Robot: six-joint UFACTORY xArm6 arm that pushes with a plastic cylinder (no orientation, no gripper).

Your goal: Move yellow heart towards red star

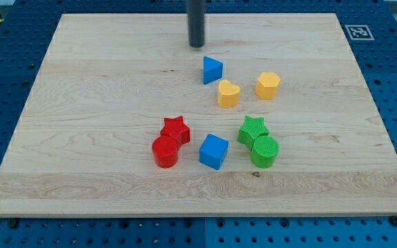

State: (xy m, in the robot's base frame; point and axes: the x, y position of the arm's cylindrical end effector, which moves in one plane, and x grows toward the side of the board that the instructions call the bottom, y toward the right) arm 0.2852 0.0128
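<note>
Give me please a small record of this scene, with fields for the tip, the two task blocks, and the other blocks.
tip: my tip is toward the view's top, above the blue triangle, touching no block
target block: yellow heart, right of and below the triangle
goal block: red star, touching the red cylinder
between them: bare board
others: yellow hexagon, blue cube, green star, green cylinder

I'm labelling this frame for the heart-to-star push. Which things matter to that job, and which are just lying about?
Part of the job:
yellow heart
red star
my tip, above and left of the blue triangle

Just lying about:
blue triangle
yellow hexagon
red cylinder
blue cube
green star
green cylinder
</note>
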